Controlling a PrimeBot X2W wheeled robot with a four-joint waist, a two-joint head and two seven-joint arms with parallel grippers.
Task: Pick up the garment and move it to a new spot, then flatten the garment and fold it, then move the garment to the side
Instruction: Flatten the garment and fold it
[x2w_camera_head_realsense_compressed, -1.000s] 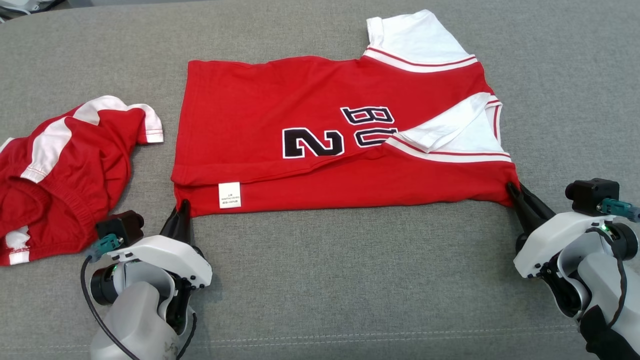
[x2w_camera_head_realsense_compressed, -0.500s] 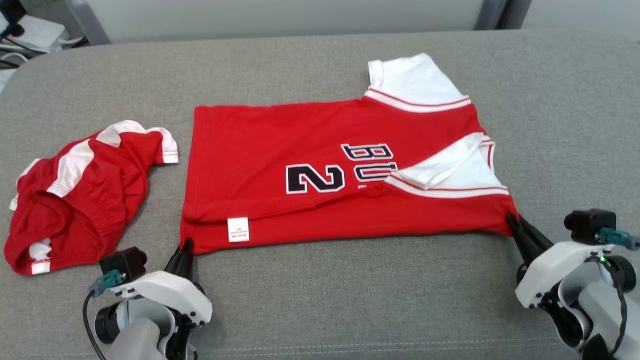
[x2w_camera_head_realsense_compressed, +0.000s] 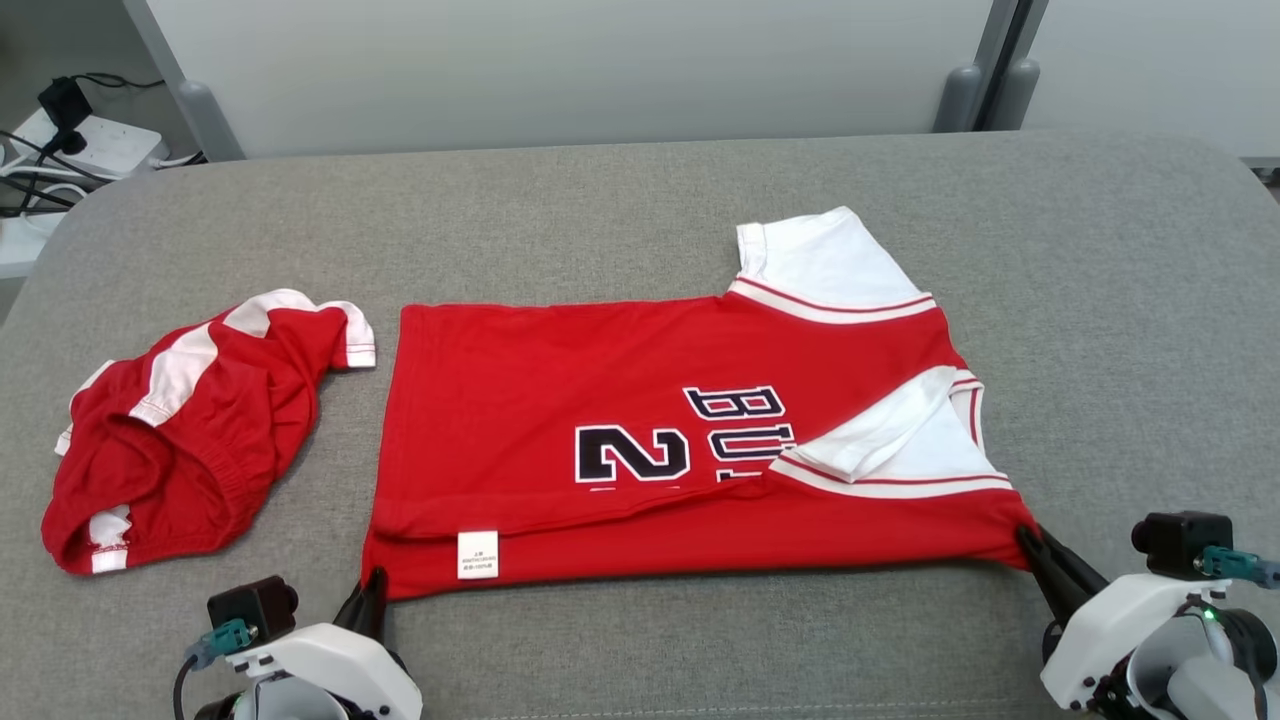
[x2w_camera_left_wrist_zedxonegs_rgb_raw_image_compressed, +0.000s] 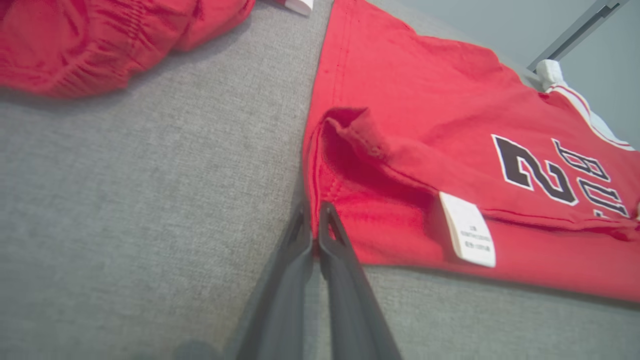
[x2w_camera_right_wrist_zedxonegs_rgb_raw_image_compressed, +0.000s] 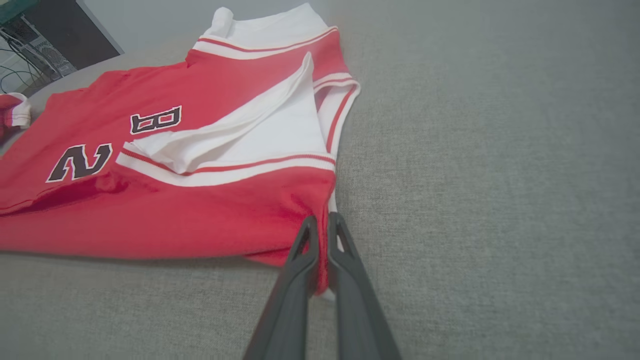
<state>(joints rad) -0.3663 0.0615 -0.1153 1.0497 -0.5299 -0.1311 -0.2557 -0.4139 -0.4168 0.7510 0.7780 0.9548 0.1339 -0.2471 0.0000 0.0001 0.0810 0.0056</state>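
Now | red jersey (x2w_camera_head_realsense_compressed: 560, 400) flat, part-folded | L jaws, R jaws each clamp a near corner | left: more folds, side move

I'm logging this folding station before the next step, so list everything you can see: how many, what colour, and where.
red jersey with white sleeves: one, red and white with a dark number 2, spread mid-surface, near edge folded over
white care label: one, white, near the jersey's near left corner
crumpled red shorts with white stripes: one, red and white, left of the jersey
grey fabric surface: one, grey, under both garments
white power strip with black cables: one, beyond the surface's far left corner
left gripper: one, dark fingers, shut on the jersey's near left corner
right gripper: one, dark fingers, shut on the jersey's near right corner
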